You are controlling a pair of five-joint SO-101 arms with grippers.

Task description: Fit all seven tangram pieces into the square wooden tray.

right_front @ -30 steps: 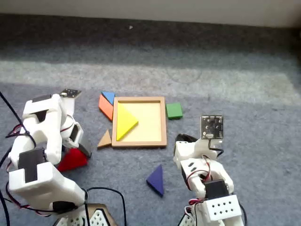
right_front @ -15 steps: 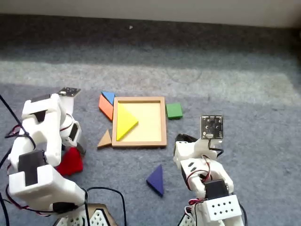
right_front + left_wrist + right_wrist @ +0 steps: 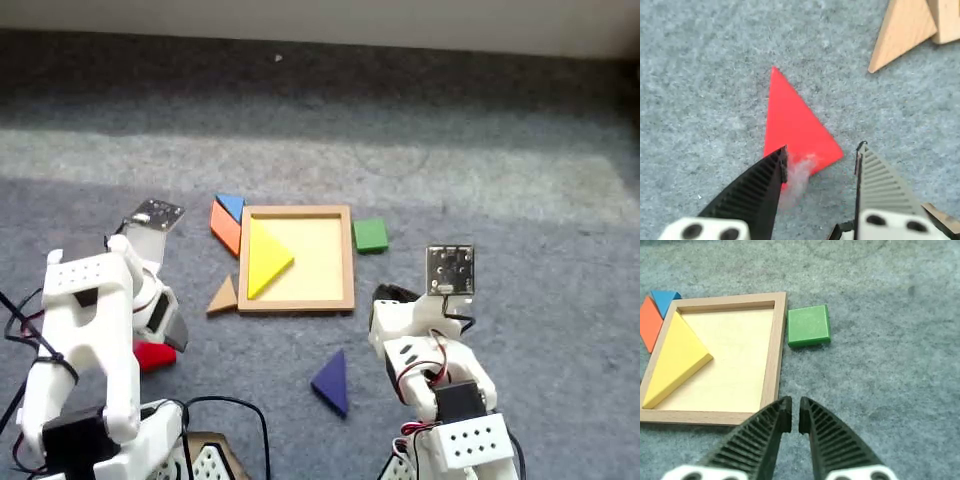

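Since only the yellow triangle (image 3: 264, 258) lies in the square wooden tray (image 3: 349, 262), pushed against the side nearest the orange parallelogram (image 3: 225, 230), the other pieces sit loose on the grey surface (image 3: 500, 200) around it, the red triangle (image 3: 795, 125) well off beyond the tan triangle (image 3: 902, 30). Over that red piece the left hand (image 3: 821, 149) is partly open and empty, one finger over its edge and the other just past its corner, apparently lined up to pinch it. Nearly closed on nothing, the right hand (image 3: 795, 415) hangs just short of the tray's near rim, probably parked clear of the work.
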